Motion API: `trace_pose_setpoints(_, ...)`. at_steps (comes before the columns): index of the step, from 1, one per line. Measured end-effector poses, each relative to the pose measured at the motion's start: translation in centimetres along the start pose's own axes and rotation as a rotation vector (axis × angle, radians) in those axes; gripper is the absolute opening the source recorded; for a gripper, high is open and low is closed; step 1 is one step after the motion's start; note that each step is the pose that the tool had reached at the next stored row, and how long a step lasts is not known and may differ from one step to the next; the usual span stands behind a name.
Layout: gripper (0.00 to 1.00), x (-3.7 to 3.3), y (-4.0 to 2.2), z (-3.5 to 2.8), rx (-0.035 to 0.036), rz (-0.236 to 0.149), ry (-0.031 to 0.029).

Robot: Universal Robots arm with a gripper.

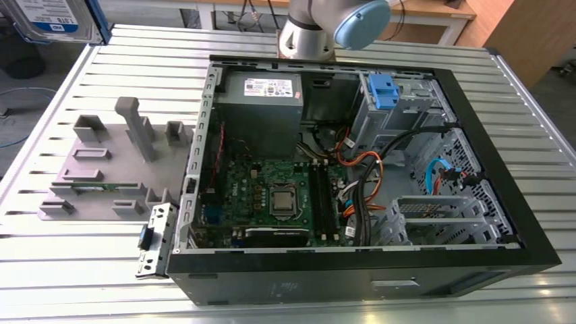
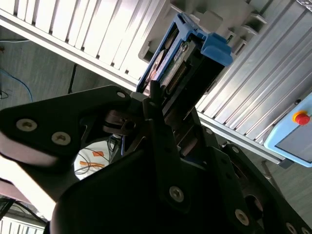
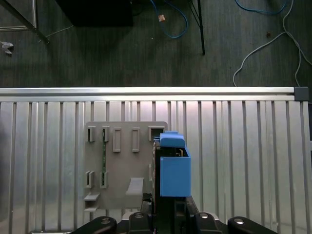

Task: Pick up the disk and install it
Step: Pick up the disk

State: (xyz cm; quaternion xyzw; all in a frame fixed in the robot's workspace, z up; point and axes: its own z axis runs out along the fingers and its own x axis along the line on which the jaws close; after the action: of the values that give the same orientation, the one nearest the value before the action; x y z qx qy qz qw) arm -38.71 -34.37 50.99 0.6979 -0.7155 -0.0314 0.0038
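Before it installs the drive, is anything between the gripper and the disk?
Nothing visible: the gripper is shut directly on the disk, holding it over the slatted table.

Our end effector (image 2: 163,109) grips the disk (image 3: 174,175) in open air over the counter (image 3: 243,146); fixture-plate uprights (image 1: 133,125) and cables (image 1: 365,162) inside the computer case (image 1: 360,270) crowd the passages.

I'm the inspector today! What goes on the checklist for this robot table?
Surface: slatted metal table carrying an open computer case.
Job's things: the disk, blue-framed, held off the table.
Clutter: grey holder plate beside the case.
Grippers: gripper shut on the disk.
Cables: orange, black and blue case cables inside the case; blue floor cable.
Surroundings: dark floor; red button on a pale box.
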Motion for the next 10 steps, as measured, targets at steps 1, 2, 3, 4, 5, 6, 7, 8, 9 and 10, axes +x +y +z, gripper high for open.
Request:
trace_pose_setpoints(1, 0.35, 0.00, -0.19, -0.01, -0.0002, 0.000, 0.0000)
trace_pose_setpoints(2, 0.35, -0.01, -0.34, -0.01, -0.0004, 0.000, 0.0000)
trace_pose_setpoints(3, 0.35, -0.01, -0.49, -0.03, -0.0006, 0.000, 0.0001)
trace_pose_setpoints(4, 0.35, -0.02, -0.63, -0.03, -0.0008, 0.000, 0.0001)
trace_pose_setpoints(5, 0.35, -0.02, -0.77, -0.04, -0.0010, 0.000, 0.0001)
trace_pose_setpoints(6, 0.35, -0.02, -0.90, -0.05, -0.0011, 0.000, 0.0001)
trace_pose_setpoints(7, 0.35, -0.03, -1.02, -0.05, -0.0012, 0.000, 0.0000)
trace_pose_setpoints(8, 0.35, -0.03, -1.15, -0.06, -0.0014, 0.000, 0.0001)
trace_pose_setpoints(9, 0.35, -0.03, -1.26, -0.06, -0.0015, 0.000, 0.0001)
trace_pose_setpoints(10, 0.35, -0.03, -1.35, -0.06, -0.0015, 0.000, 0.0000)
